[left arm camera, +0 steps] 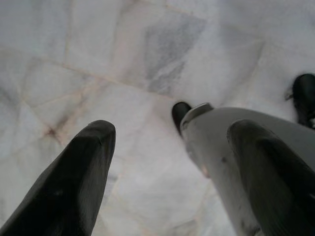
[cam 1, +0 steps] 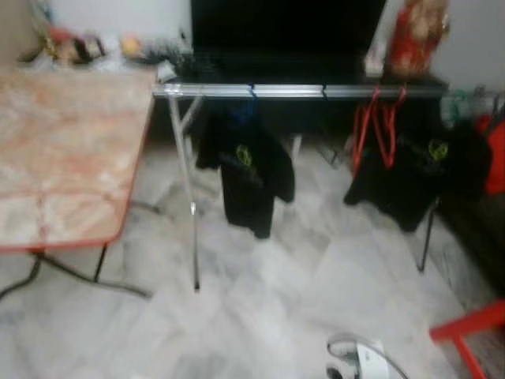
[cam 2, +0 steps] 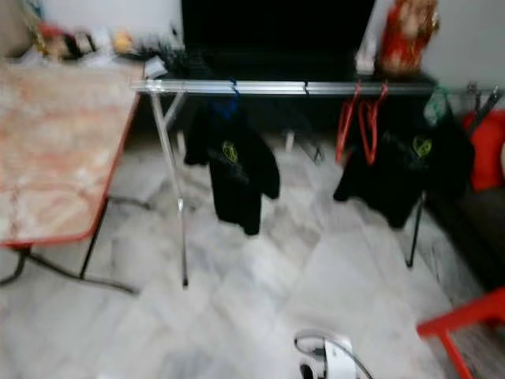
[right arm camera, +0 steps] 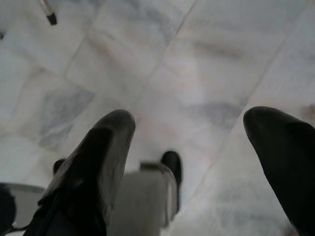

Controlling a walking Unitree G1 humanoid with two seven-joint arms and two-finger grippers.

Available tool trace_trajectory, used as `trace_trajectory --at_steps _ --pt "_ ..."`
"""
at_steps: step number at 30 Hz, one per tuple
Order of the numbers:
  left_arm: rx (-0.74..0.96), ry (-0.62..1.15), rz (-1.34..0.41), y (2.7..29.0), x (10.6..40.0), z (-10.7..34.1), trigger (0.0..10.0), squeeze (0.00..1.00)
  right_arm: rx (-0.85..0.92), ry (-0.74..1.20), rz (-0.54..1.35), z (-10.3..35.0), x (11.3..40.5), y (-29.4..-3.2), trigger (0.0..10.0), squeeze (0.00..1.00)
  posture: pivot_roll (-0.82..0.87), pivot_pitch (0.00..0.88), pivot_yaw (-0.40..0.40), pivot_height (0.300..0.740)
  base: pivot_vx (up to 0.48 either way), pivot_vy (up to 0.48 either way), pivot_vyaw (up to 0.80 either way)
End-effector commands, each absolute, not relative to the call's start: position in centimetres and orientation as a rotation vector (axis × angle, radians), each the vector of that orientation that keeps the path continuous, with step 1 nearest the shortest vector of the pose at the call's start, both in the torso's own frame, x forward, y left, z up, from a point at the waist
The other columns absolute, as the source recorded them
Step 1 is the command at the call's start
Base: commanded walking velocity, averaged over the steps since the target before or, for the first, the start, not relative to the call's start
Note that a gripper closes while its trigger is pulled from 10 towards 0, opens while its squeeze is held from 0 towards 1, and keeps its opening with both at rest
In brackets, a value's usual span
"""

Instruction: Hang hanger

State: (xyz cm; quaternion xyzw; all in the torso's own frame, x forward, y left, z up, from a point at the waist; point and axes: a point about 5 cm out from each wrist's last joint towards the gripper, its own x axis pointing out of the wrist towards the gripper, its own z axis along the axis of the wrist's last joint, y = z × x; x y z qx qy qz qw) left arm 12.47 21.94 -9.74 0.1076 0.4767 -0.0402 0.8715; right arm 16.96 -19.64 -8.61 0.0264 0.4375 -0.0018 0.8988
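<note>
A silver clothes rail [cam 1: 300, 91] stands ahead on thin metal legs. Two empty red hangers [cam 1: 377, 126] hang from it right of the middle. A black garment [cam 1: 246, 170] hangs from the rail's left part and a second black garment [cam 1: 418, 174] from its right part. My left gripper [left arm camera: 172, 147] hangs open over the marble floor with nothing between its fingers. My right gripper [right arm camera: 189, 142] is open too, pointing down at the floor tiles.
A marble-patterned folding table [cam 1: 63, 158] with a red edge stands at the left. Behind the rail is a dark TV [cam 1: 284, 31] on a low cabinet. A red chair frame [cam 1: 465, 328] juts in at the lower right. White marble floor [cam 1: 260, 300] lies before the rail.
</note>
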Motion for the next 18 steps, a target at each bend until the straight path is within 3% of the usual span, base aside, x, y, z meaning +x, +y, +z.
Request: trace_trajectory --at_steps 1,3,9,13,18 --pt "0.223 1.033 -0.103 21.4 11.64 -10.16 10.0 0.0 0.043 0.896 -0.016 -8.43 17.14 -20.23 10.0 0.0 -0.05 0.023 -0.023 0.74 0.0 -0.48 0.0" --pt "0.224 1.033 -0.103 21.41 11.63 -10.16 10.0 0.0 0.043 0.896 -0.015 -8.43 17.15 -20.21 10.0 0.0 -0.05 0.023 -0.023 0.74 0.0 -0.39 0.0" --pt "0.225 1.037 -0.106 21.57 11.5 -10.16 10.0 0.0 0.045 0.891 -0.015 -8.41 17.22 -20.1 10.0 0.0 -0.05 0.021 -0.023 0.74 0.0 0.0 0.0" --pt "0.233 1.041 -0.107 21.75 11.36 -10.17 10.0 0.0 0.049 0.894 -0.018 -8.42 17.23 -20.08 10.0 0.0 -0.05 0.021 -0.023 0.74 0.0 -0.349 0.0" --pt "0.223 1.041 -0.093 21.93 11.27 -10.15 10.0 0.0 0.05 0.898 -0.015 -8.44 17.21 -20.05 10.0 0.0 -0.05 0.021 -0.023 0.74 0.0 -0.064 -0.65"
